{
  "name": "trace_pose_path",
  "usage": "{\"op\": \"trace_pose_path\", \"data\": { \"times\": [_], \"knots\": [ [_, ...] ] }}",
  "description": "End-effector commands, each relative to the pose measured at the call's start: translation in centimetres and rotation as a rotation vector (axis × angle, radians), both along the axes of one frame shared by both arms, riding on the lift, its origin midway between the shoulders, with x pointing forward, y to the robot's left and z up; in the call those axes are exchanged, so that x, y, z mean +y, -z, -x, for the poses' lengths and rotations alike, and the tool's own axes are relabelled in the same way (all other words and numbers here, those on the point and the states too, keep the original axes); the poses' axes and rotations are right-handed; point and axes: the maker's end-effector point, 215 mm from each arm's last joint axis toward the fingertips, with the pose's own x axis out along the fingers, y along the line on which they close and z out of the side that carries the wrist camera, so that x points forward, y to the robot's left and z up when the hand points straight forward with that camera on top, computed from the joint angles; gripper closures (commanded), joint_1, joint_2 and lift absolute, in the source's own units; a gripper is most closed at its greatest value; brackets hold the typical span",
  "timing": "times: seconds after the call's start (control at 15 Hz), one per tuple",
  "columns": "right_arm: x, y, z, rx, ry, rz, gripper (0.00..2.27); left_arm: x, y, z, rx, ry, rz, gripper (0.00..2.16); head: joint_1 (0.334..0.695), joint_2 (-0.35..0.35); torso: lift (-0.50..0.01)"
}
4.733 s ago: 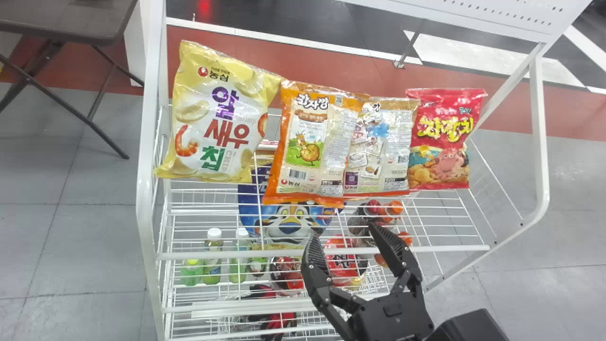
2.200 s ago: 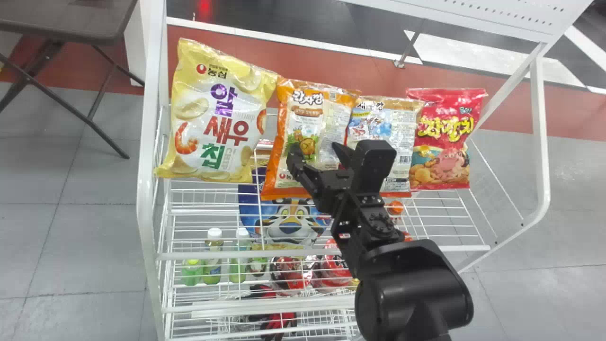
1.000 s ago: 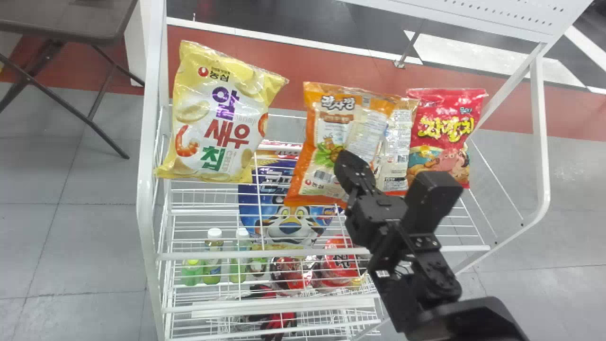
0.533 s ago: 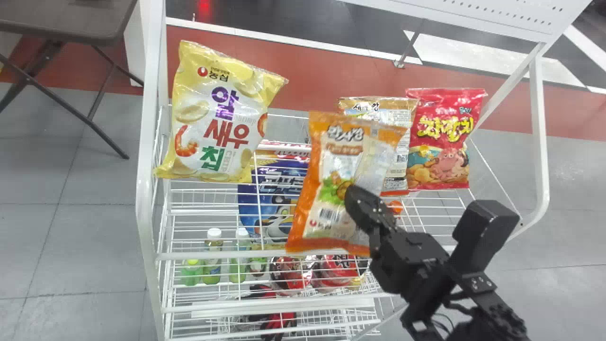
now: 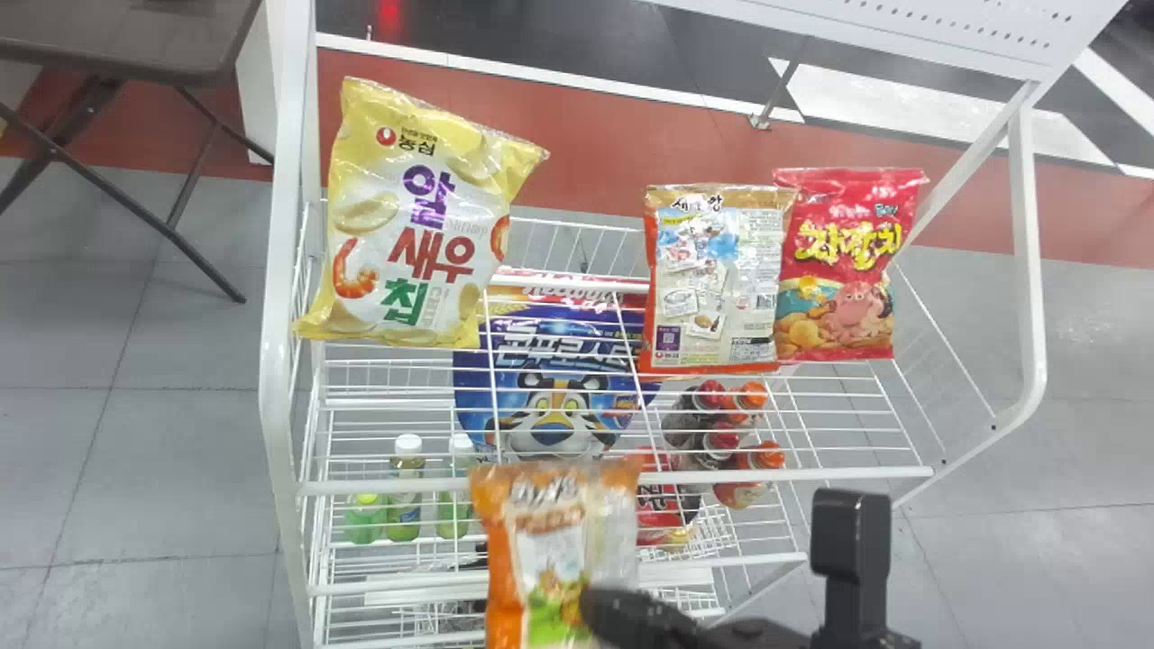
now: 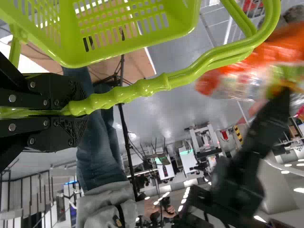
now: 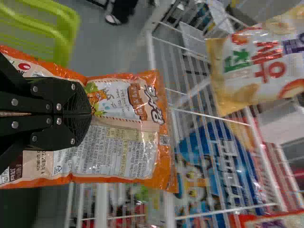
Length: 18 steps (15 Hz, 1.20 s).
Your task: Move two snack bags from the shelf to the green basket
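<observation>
My right gripper point(image 5: 599, 613) is low in the head view, before the rack's front, holding the orange snack bag point(image 5: 550, 514). In the right wrist view the right gripper point(image 7: 90, 113) is shut on the middle of that orange bag point(image 7: 123, 152). The left wrist view has my left gripper point(image 6: 71, 109) shut on the handle of the green basket point(image 6: 118, 28); the orange bag point(image 6: 275, 52) is off to one side of it. On the top shelf stand a yellow bag point(image 5: 415, 225), a tan-topped bag point(image 5: 717, 279) and a red bag point(image 5: 847, 261).
The white wire rack point(image 5: 613, 475) has a front rail and side posts near the right arm. Lower shelves carry a blue bag point(image 5: 550, 388), bottles point(image 5: 406, 496) and other goods. A dark table point(image 5: 135, 41) stands beyond on the left.
The right gripper took hold of the orange bag among the others, drew it off the top shelf, and has brought it toward the robot, down and left. The tan-topped bag behind is uncovered.
</observation>
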Motion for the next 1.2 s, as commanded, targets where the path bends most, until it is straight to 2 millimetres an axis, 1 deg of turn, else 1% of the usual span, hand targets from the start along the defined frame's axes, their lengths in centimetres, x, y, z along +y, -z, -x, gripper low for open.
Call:
{"op": "trace_pose_path", "data": {
  "times": [0.0, 0.07, 0.13, 0.2, 0.27, 0.33, 0.47, 0.6, 0.67, 0.73, 0.8, 0.87, 0.93, 1.0, 1.07, 1.13],
  "knots": [
    [-0.1, 1.5, 3.1, 0.113, -0.029, 0.01, 2.25, 0.2, -1.1, -1.3, -0.034, -0.016, 0.001, 2.08, 0.695, -0.35, -0.016],
    [0.1, 2.2, 4.8, 0.171, -0.046, 0.0, 2.25, 0.3, -1.3, -1.5, -0.039, -0.017, 0.002, 2.08, 0.695, -0.35, -0.016],
    [0.4, 2.6, 6.1, 0.214, -0.06, -0.005, 2.25, 0.3, -1.5, -1.7, -0.045, -0.019, 0.004, 2.08, 0.695, -0.35, -0.016],
    [1.3, 2.9, 7.6, 0.264, -0.084, -0.032, 2.25, 0.1, -1.5, -1.9, -0.046, -0.02, 0.006, 2.07, 0.695, -0.35, -0.016],
    [2.5, 3.0, 8.7, 0.293, -0.107, -0.068, 2.25, -0.1, -1.6, -2.0, -0.044, -0.021, 0.011, 2.07, 0.695, -0.35, -0.016],
    [3.7, 3.3, 9.2, 0.307, -0.126, -0.086, 2.25, -0.1, -1.6, -2.0, -0.045, -0.02, 0.009, 2.08, 0.695, -0.35, -0.016],
    [5.1, 4.1, 9.7, 0.327, -0.15, -0.093, 2.25, -0.1, -1.5, -1.9, -0.039, -0.019, 0.008, 2.08, 0.695, -0.35, -0.016],
    [6.2, 5.0, 9.6, 0.339, -0.165, -0.1, 2.25, -0.1, -1.6, -1.7, -0.031, -0.017, 0.009, 2.08, 0.695, -0.35, -0.016],
    [6.5, 5.8, 9.1, 0.327, -0.167, -0.087, 2.25, 0.0, -1.6, -1.7, -0.031, -0.015, 0.009, 2.08, 0.695, -0.35, -0.016],
    [6.9, 6.8, 8.0, 0.299, -0.163, -0.071, 2.25, -0.1, -1.6, -1.6, -0.027, -0.013, 0.012, 2.08, 0.695, -0.35, -0.016],
    [7.1, 7.5, 6.7, 0.261, -0.152, -0.073, 2.25, -0.1, -1.6, -1.5, -0.024, -0.013, 0.011, 2.08, 0.695, -0.35, -0.016],
    [7.2, 8.1, 4.7, 0.209, -0.129, -0.076, 2.25, -0.1, -1.6, -1.5, -0.021, -0.012, 0.01, 2.08, 0.695, -0.35, -0.016],
    [7.2, 8.9, 3.4, 0.179, -0.117, -0.068, 2.25, -0.1, -1.5, -1.3, -0.016, -0.011, 0.007, 2.07, 0.695, -0.35, -0.016],
    [7.2, 9.7, 3.0, 0.181, -0.113, -0.06, 2.25, -0.1, -1.5, -1.2, -0.014, -0.008, 0.007, 2.08, 0.695, -0.35, -0.016],
    [7.0, 10.4, 2.6, 0.189, -0.109, -0.056, 2.17, -0.1, -1.5, -1.3, -0.015, -0.009, 0.004, 2.07, 0.695, -0.35, -0.016],
    [6.8, 10.8, 2.7, 0.202, -0.111, -0.048, 1.82, -0.1, -1.5, -1.4, -0.018, -0.009, 0.005, 2.08, 0.695, -0.35, -0.016]
  ]
}}
